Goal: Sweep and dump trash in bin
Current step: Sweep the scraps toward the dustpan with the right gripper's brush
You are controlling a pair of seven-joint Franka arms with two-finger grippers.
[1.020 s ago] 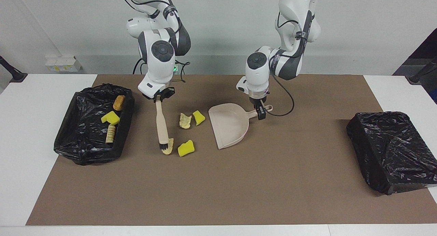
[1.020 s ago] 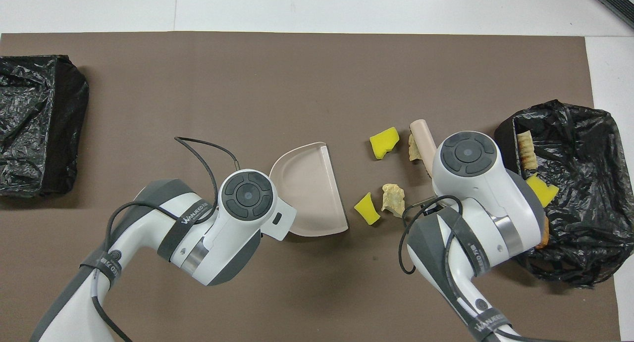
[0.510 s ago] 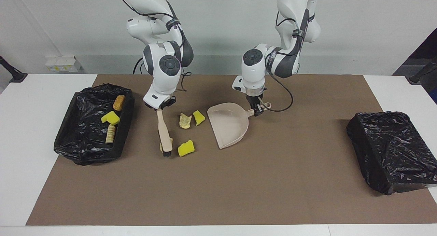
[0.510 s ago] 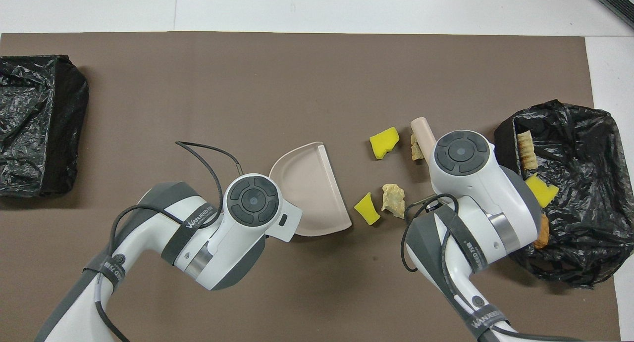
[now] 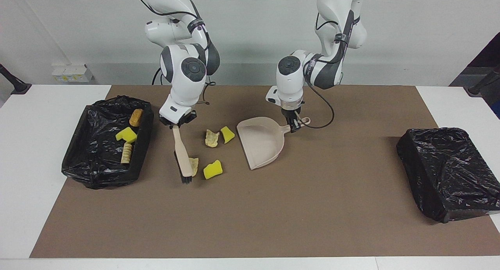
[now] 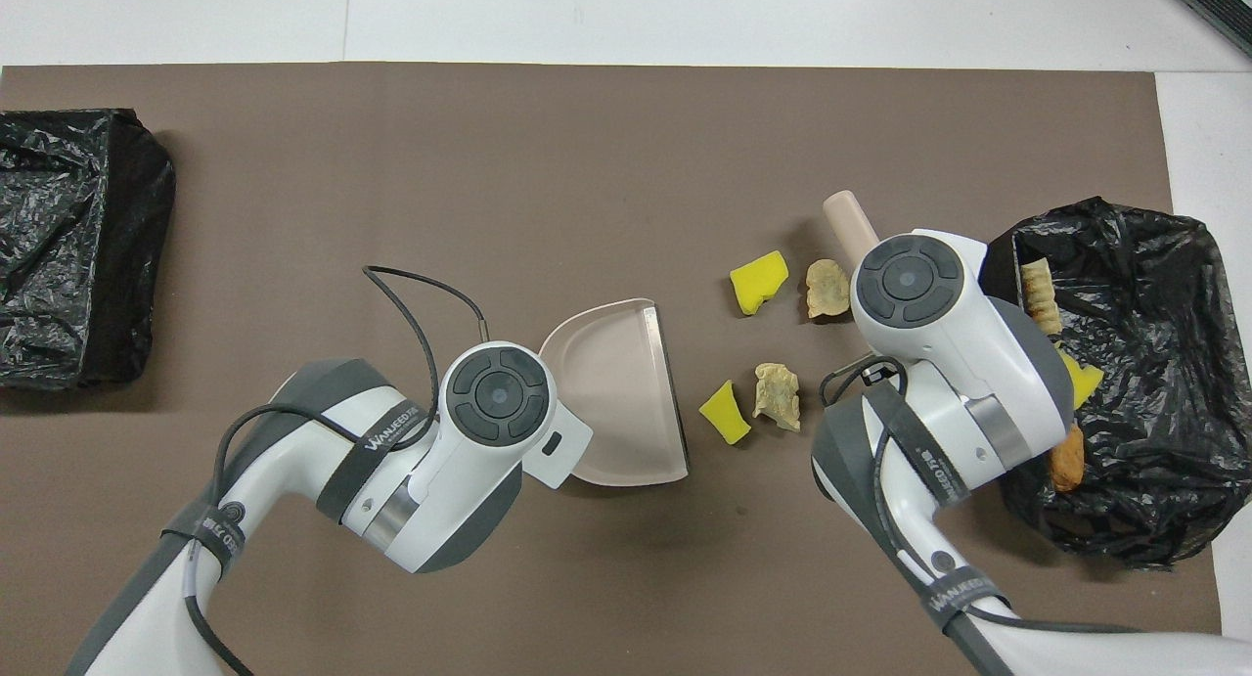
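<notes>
Now the right gripper (image 5: 177, 121), fingers clamped on the brush (image 5: 182, 156), sets its bristles beside four scraps (image 5: 213, 169) to push them toward the dustpan (image 5: 261, 141), which the left gripper (image 5: 293, 123) grips by its handle, mouth facing them, while three scraps lie in the bin (image 5: 93, 160).

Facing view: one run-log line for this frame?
right gripper: shut on brush beside bread scrap | left gripper: holds dustpan | loose scraps: four | bin: three
</notes>
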